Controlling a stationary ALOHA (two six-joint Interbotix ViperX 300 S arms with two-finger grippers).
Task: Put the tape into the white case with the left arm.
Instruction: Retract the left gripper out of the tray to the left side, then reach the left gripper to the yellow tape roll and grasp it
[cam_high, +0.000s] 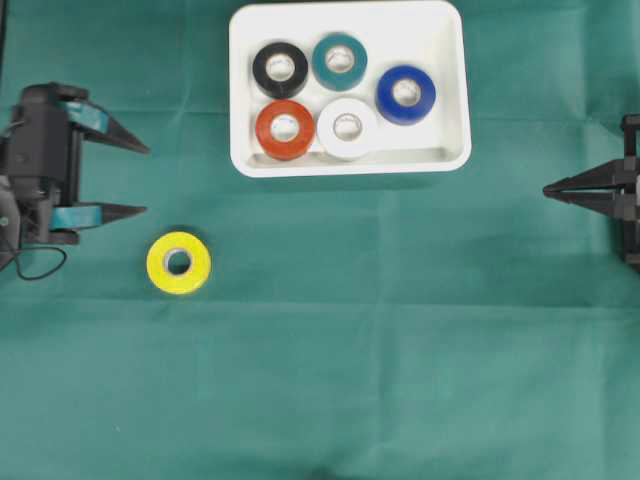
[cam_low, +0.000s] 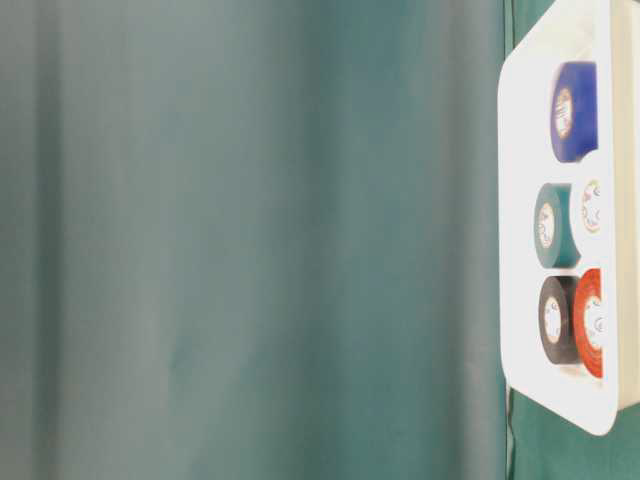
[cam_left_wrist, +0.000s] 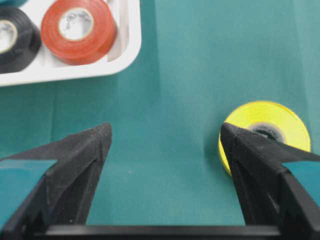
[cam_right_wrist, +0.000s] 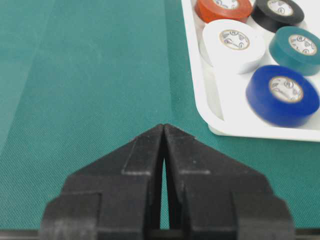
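My left gripper (cam_high: 146, 180) sat at the tabletop's left edge, fingers spread wide, empty. Yellow tape (cam_high: 179, 262) lay just beside it; white case (cam_high: 245, 100) at the far edge.

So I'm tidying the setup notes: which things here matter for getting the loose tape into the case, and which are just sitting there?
Part of the job:
yellow tape, loose on the cloth
white case
left claw, open

Just lying about:
black, teal, blue, red and white rolls in the case
right claw, shut
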